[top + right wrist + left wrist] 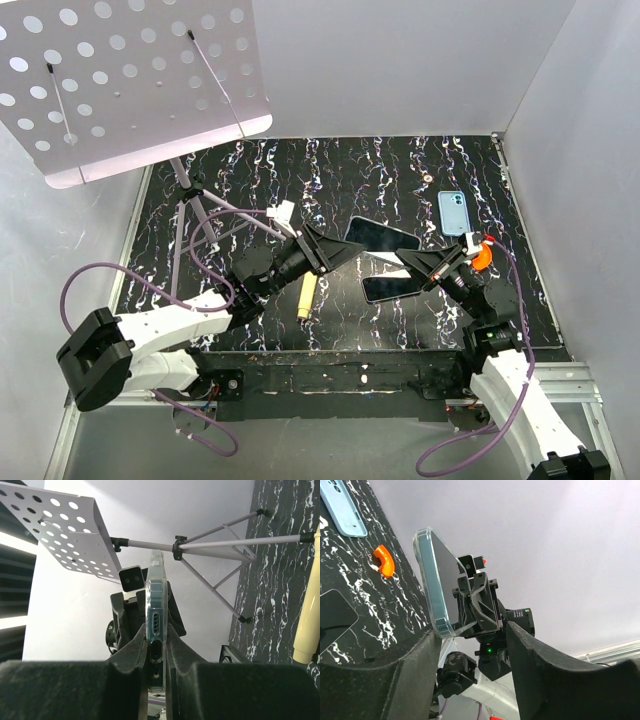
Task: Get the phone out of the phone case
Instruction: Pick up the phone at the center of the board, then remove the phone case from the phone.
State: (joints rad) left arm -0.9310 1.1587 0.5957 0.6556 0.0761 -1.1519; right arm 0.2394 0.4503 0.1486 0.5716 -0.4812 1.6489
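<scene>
I judge this the bracing step. My right pincer (pixel 156 647) is clenched on the phone (pixel 447 580), held on edge above the tabletop (pixel 350 170) in its clear case (pixel 424 565). My left pincer (pixel 472 632) stands parted around its lower corner. Next I should pinch only the case rim and peel.

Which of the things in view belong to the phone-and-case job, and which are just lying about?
Job: phone in clear case, right gripper, left gripper.
Lying about: dark phone, light-blue phone, yellow stick, orange curved piece, music stand.
</scene>
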